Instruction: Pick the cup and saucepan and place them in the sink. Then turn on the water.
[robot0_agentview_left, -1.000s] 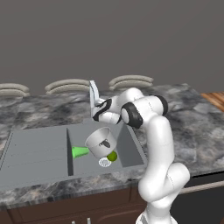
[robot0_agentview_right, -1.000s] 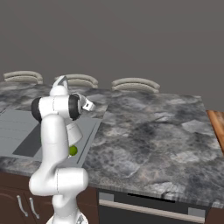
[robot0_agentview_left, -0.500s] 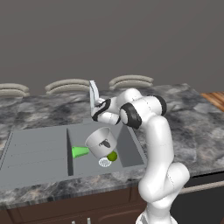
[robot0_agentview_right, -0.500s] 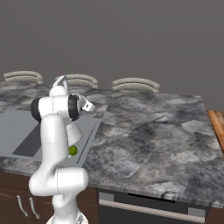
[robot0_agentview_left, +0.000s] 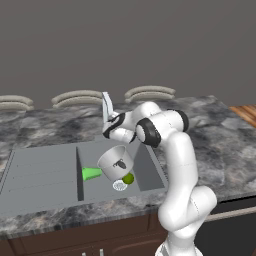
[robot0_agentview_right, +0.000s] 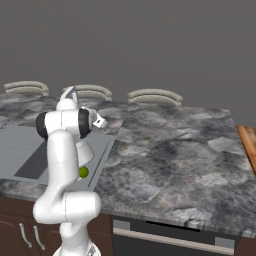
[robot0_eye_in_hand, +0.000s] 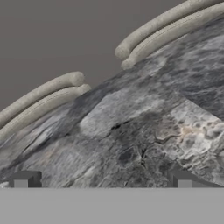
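With cup and saucepan both down in the sink (robot0_agentview_left: 45, 170), only the water is left to do.

Reading left to right in the left base view: flat drainboard, divider, then the green cup (robot0_agentview_left: 91, 173) lying on its side on the basin floor, the saucepan (robot0_agentview_left: 116, 162) tipped against it with its mouth up and to the left, a small yellow-green ball (robot0_agentview_left: 128, 178) at its right by the round drain. Compared with a second ago nothing in the basin has shifted and the arm has moved only slightly to the left, so the placing looks settled. The gripper (robot0_eye_in_hand: 103, 180) is by the slim faucet (robot0_agentview_left: 107, 106) at the back rim, jaws spread wide and holding nothing, pointing across the granite counter (robot0_eye_in_hand: 144, 131). No brand, label or writing is legible.
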